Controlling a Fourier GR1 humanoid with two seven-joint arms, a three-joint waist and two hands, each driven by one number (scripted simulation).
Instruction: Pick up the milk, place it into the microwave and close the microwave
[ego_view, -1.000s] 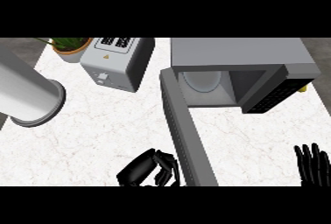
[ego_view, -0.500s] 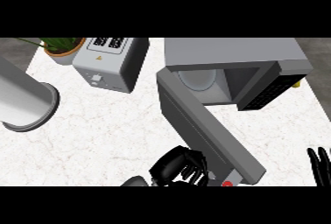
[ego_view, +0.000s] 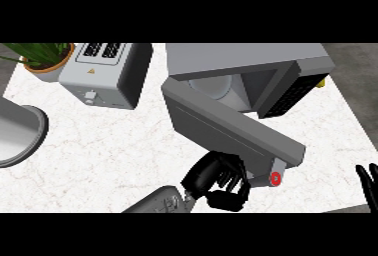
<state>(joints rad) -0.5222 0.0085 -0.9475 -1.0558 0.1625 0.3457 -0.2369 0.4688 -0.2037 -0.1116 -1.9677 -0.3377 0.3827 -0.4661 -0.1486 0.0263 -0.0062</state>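
The grey microwave (ego_view: 244, 60) stands at the back of the counter with its cavity facing me. Its door (ego_view: 229, 127) hangs partly open, slanting from the hinge at the left down to the right. A red spot (ego_view: 275, 178) marks the door's free end. My left hand (ego_view: 215, 181) rests against the door's outer face near that end, fingers relaxed and holding nothing. Inside the cavity a white rounded shape (ego_view: 215, 88) shows; I cannot tell whether it is the milk. My right hand (ego_view: 366, 183) rests open at the lower right edge, fingers up.
A white toaster (ego_view: 103, 75) stands at the back left, with a potted plant (ego_view: 43, 59) beside it. A large grey cylinder (ego_view: 15, 135) lies at the left edge. The counter's right edge (ego_view: 353, 115) runs just past the microwave.
The door has swung from pointing straight toward me to slanting right, toward the cavity. My left hand has risen and moved right with it. The right hand has slid toward the right edge.
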